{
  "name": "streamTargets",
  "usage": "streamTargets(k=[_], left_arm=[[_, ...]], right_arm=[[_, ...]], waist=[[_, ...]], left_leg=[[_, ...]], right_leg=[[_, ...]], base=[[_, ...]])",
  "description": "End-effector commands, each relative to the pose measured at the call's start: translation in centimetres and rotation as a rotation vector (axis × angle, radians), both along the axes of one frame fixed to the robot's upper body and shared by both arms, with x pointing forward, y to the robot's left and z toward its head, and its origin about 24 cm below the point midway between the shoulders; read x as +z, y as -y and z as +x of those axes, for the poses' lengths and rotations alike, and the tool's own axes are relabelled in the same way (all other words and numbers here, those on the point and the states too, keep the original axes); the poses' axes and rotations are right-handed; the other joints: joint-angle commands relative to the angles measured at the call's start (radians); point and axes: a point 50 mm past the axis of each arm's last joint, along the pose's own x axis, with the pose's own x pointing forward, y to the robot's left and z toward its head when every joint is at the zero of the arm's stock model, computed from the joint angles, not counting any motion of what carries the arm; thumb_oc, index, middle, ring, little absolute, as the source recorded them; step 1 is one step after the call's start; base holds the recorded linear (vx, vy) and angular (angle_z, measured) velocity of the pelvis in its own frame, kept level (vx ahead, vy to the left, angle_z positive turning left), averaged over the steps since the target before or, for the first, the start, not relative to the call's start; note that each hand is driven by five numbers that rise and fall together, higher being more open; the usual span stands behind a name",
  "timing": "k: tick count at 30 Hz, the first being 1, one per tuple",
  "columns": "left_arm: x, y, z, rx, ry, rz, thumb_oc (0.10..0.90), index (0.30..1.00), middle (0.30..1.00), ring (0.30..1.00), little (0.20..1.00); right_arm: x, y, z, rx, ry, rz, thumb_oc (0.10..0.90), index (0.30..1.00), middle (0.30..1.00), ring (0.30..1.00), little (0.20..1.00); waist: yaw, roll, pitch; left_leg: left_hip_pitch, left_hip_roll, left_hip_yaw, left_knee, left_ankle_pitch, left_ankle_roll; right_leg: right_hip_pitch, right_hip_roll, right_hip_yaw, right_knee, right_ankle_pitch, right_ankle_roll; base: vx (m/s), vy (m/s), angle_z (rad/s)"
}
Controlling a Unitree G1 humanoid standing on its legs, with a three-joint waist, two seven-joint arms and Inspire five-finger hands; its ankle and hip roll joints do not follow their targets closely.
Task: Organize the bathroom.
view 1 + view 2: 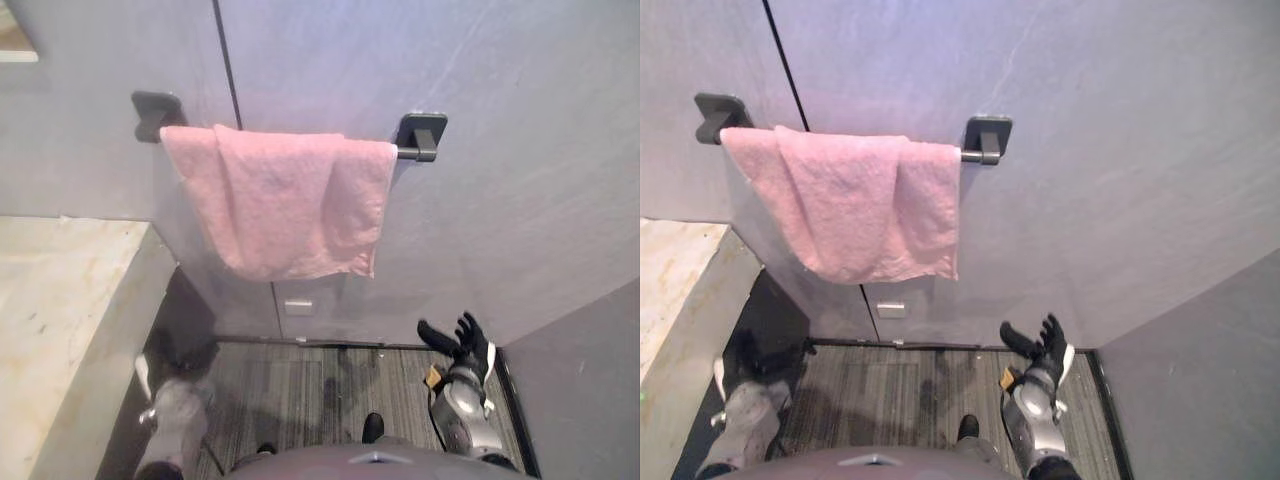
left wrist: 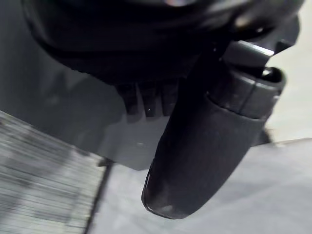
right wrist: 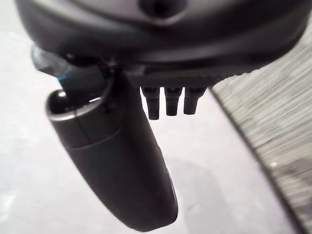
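Grey wall panels (image 1: 500, 150) carry a dark rail (image 1: 418, 153) with a pink towel (image 1: 285, 200) draped over it, while both hands, right hand (image 1: 465, 340) and left hand (image 2: 195, 161), hang spread and empty near the floor (image 1: 300, 390).

left robot hand (image 2: 195, 146) empty, fingers straight, above striped floor (image 2: 39, 185).

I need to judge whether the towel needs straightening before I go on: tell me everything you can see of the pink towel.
The pink towel looks like soft terry cloth and hangs draped over the dark wall rail, between its two mounts. It sits unevenly: bunched in overlapping folds, its bottom edge slanting, the rail's right end left bare. It touches the rail and lies against the grey wall. Neither hand touches it.
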Motion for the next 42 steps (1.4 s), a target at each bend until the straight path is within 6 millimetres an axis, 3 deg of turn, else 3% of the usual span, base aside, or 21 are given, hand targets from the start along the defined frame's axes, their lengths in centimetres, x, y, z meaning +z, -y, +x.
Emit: streamTargets(k=[1, 3, 6, 10, 12, 16, 22, 30, 33, 35, 37, 39, 40, 42], left_arm=[[0.0, 0.7, 1.8, -0.102, 0.08, -0.055, 0.8, 0.9, 0.9, 0.9, 0.9], [-1.9, 0.9, -0.3, -0.129, -0.031, -0.135, 0.8, 0.9, 0.9, 0.9, 0.9], [-3.1, 0.9, -1.8, -0.125, -0.086, -0.206, 0.8, 0.9, 0.9, 0.9, 0.9], [-4.0, 1.6, -2.9, -0.13, -0.135, -0.301, 0.8, 0.9, 0.9, 0.9, 0.9], [-4.9, 2.1, -4.2, -0.189, -0.236, -0.356, 0.8, 0.9, 0.9, 0.9, 0.9], [-4.8, 1.6, -4.4, -0.157, -0.234, -0.347, 0.8, 0.9, 0.9, 0.9, 0.9], [-4.5, 0.9, -3.4, -0.17, -0.254, -0.33, 0.8, 0.9, 0.9, 0.9, 0.9], [-6.0, 2.2, -7.3, -0.189, -0.573, -0.458, 0.8, 0.9, 0.9, 0.9, 0.9], [-6.3, 2.8, -8.1, -0.225, -0.648, -0.456, 0.8, 0.9, 0.9, 0.9, 0.9], [-6.3, 3.1, -7.8, -0.281, -0.689, -0.426, 0.8, 0.9, 0.9, 0.9, 0.9], [-6.2, 3.3, -6.9, -0.315, -0.682, -0.416, 0.8, 0.9, 0.9, 0.9, 0.9], [-6.2, 3.3, -6.5, -0.322, -0.675, -0.414, 0.8, 0.9, 0.9, 0.9, 0.9], [-6.0, 3.1, -5.6, -0.342, -0.637, -0.402, 0.8, 0.9, 0.9, 0.9, 0.9], [-5.9, 3.2, -5.1, -0.362, -0.61, -0.398, 0.8, 0.9, 0.9, 0.9, 0.9]], right_arm=[[1.0, 2.8, 1.2, 0.11, 0.021, -0.146, 0.8, 0.9, 0.9, 0.9, 0.9], [-1.3, 3.7, -1.4, 0.165, -0.128, -0.163, 0.8, 0.9, 0.9, 0.9, 0.9], [-2.8, 4.3, -3.5, 0.152, -0.235, -0.128, 0.8, 0.9, 0.9, 0.9, 0.9], [-3.6, 4.7, -4.7, 0.199, -0.3, -0.11, 0.8, 0.9, 0.9, 0.9, 0.9], [-4.9, 4.2, -6.2, 0.281, -0.429, -0.027, 0.8, 0.9, 0.9, 0.9, 0.9], [-5.1, 4.2, -6.5, 0.24, -0.439, 0.007, 0.8, 0.9, 0.9, 0.9, 0.9], [-5.2, 4.1, -5.9, 0.313, -0.477, 0.048, 0.8, 0.9, 0.9, 0.9, 0.9], [-7.0, 2.8, -10.5, 0.367, -0.782, 0.252, 0.8, 0.9, 0.9, 0.9, 0.9], [-7.1, 2.7, -11.7, 0.326, -0.801, 0.281, 0.8, 0.9, 0.9, 0.9, 0.9], [-7.3, 2.3, -12.2, 0.272, -0.787, 0.329, 0.8, 0.9, 0.9, 0.9, 0.9], [-7.3, 2.0, -11.7, 0.283, -0.777, 0.333, 0.8, 0.9, 0.9, 0.9, 0.9], [-7.3, 1.9, -11.5, 0.298, -0.774, 0.329, 0.8, 0.9, 0.9, 0.9, 0.9], [-7.2, 1.8, -10.6, 0.328, -0.756, 0.317, 0.8, 0.9, 0.9, 0.9, 0.9], [-7.1, 1.7, -9.9, 0.348, -0.732, 0.309, 0.8, 0.9, 0.9, 0.9, 0.9]], waist=[[-0.017, 0.054, 0.012], [-0.021, 0.059, 0.011], [-0.028, 0.058, 0.012], [-0.027, 0.056, 0.009], [-0.023, 0.055, 0.006], [-0.018, 0.051, 0.004], [-0.015, 0.05, -0.003], [-0.011, 0.05, -0.016], [-0.017, 0.048, -0.011], [-0.041, 0.058, -0.005], [-0.062, 0.075, 0.014], [-0.066, 0.079, 0.019], [-0.069, 0.086, 0.033], [-0.06, 0.089, 0.036]], left_leg=[[-0.009, -0.059, -0.002, 0.001, -0.058, 0.064], [-0.009, -0.059, -0.005, 0.001, -0.059, 0.065], [-0.01, -0.057, -0.01, 0.001, -0.059, 0.066], [-0.02, -0.058, -0.017, 0.001, -0.057, 0.061], [-0.027, -0.059, -0.023, 0.001, -0.051, 0.056], [-0.027, -0.057, -0.026, 0.001, -0.051, 0.053], [-0.029, -0.059, -0.022, 0.001, -0.05, 0.05], [-0.034, -0.06, -0.038, 0.001, -0.044, 0.044], [-0.038, -0.06, -0.083, 0.001, -0.044, 0.051], [-0.059, -0.054, -0.148, 0.001, -0.028, 0.065], [-0.068, -0.042, -0.189, 0.001, -0.02, 0.078], [-0.07, -0.04, -0.2, 0.001, -0.018, 0.08], [-0.078, -0.04, -0.235, 0.001, -0.009, 0.08], [-0.088, -0.039, -0.26, 0.001, 0.008, 0.069]], right_leg=[[0.061, -0.014, -0.042, 0.065, -0.133, 0.105], [0.06, -0.009, -0.029, 0.07, -0.137, 0.107], [0.058, -0.001, -0.018, 0.075, -0.143, 0.105], [0.061, 0.005, -0.015, 0.063, -0.139, 0.105], [0.059, 0.006, -0.019, 0.059, -0.138, 0.105], [0.06, 0.008, -0.02, 0.055, -0.136, 0.105], [0.065, 0.006, -0.025, 0.042, -0.133, 0.106], [0.071, 0.007, -0.034, 0.041, -0.137, 0.104], [0.071, 0.026, 0.021, 0.068, -0.164, 0.095], [0.032, 0.075, 0.146, 0.176, -0.214, 0.07], [-0.041, 0.114, 0.213, 0.336, -0.228, 0.066], [-0.062, 0.125, 0.226, 0.372, -0.231, 0.065], [-0.087, 0.153, 0.248, 0.419, -0.243, 0.057], [-0.06, 0.171, 0.24, 0.367, -0.276, 0.035]], base=[[-0.03, 0.02, -0.16], [-0.04, 0.01, -0.15], [-0.03, -0.001, -0.05], [-0.04, -0.015, -0.04], [-0.07, -0.01, -0.01], [-0.01, -0.002, 0.0], [-0.02, -0.001, 0.01], [-0.02, 0.008, 0.0], [-0.04, -0.018, 0.07], [-0.18, -0.043, 0.62], [-0.22, -0.011, 1.03], [-0.23, -0.045, 0.73], [-0.29, -0.078, 0.48], [-0.29, -0.144, 0.87]])
